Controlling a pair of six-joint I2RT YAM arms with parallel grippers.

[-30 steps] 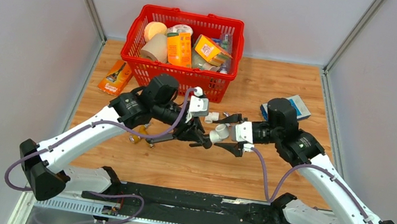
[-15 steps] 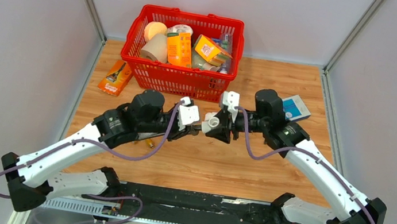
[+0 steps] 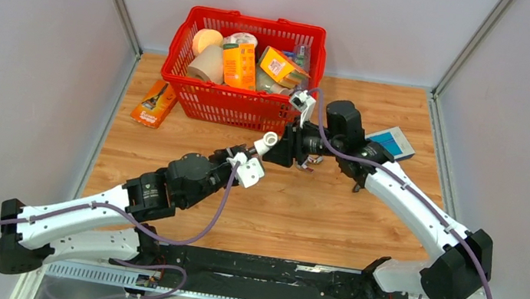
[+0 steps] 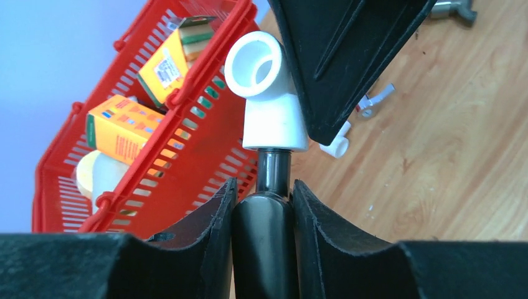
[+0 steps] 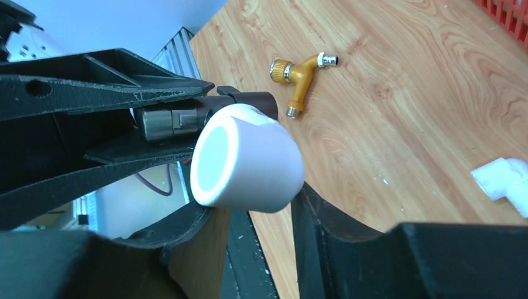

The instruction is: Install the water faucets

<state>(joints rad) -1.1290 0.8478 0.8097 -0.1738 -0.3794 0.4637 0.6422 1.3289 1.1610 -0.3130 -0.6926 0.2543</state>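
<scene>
Faucet, long dark grey metal tube, one: is hanging above mid-table near the single red plastic basket, left gripper clenching its body. White plastic elbow fittings, two: first fitting is sitting on the faucet's tip, right gripper grasping it; second fitting is lying loose. Brass tap, one, is lying on the wooden tabletop; grey walls are enclosing it.

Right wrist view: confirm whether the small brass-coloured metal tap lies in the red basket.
No, the brass-coloured tap lies loose on the wooden tabletop.
</scene>
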